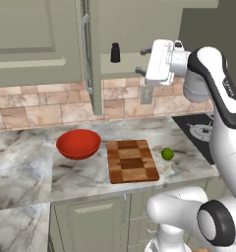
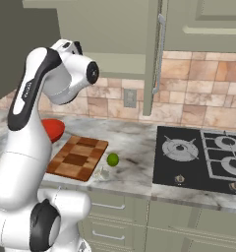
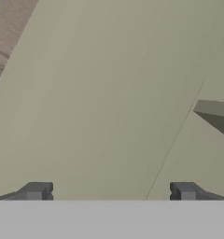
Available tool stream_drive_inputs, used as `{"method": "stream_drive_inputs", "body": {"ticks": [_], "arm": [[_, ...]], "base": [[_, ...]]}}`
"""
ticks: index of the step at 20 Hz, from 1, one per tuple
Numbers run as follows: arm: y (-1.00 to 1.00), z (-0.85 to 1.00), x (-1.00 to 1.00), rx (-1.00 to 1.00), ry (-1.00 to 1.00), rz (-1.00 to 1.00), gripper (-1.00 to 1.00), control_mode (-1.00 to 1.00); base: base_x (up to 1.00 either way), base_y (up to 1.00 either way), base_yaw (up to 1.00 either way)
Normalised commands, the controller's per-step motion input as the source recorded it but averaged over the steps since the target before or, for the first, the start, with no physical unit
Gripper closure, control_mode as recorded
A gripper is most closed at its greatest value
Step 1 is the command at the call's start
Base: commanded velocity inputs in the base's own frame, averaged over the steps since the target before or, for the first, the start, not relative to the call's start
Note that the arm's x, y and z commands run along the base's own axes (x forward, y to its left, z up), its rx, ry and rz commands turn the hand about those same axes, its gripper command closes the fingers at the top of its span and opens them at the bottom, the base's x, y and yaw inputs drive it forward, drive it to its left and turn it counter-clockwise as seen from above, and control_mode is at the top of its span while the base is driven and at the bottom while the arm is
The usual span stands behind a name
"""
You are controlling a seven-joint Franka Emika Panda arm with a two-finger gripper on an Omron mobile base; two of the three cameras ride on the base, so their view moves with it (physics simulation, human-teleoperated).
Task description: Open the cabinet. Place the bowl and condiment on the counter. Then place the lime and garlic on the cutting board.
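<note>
A: Where do the jaws stand?

B: Spread wide and empty. The gripper (image 1: 141, 61) is up at shelf height inside the open cabinet (image 1: 98, 74), aimed at the condiment (image 1: 115, 52) and well short of it. The hand view shows the fingertips (image 3: 37, 190) far apart before a plain green panel.

A: How will the bottle handle?

B: Light, stiff, slim, easily toppled. I'd take it across the body below the cap, squarely.

A: And the rest?

B: The bowl (image 1: 78, 143) already sits on the bench (image 1: 31, 162), just beside the cutting board (image 1: 132, 160). The lime (image 1: 167, 154) lies off the board's far side; the pale lump near it is probably the garlic (image 1: 166, 170).
</note>
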Motion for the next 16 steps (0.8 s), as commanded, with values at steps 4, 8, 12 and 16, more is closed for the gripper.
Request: {"method": "stream_drive_inputs", "body": {"ticks": [4,8,12,16], "arm": [[-0.06,-0.01,0.26,0.01,0.04,0.00,-1.00,-1.00],[-0.06,-0.01,0.25,0.01,0.03,0.00,-1.00,-1.00],[-0.07,-0.02,0.22,0.01,0.05,0.00,-1.00,-1.00],[-0.05,0.00,0.24,0.01,0.04,0.00,-1.00,-1.00]], "base": [[0.00,0.00,0.00],[0.00,0.00,0.00],[0.00,0.00,0.00],[0.00,0.00,0.00]]}}
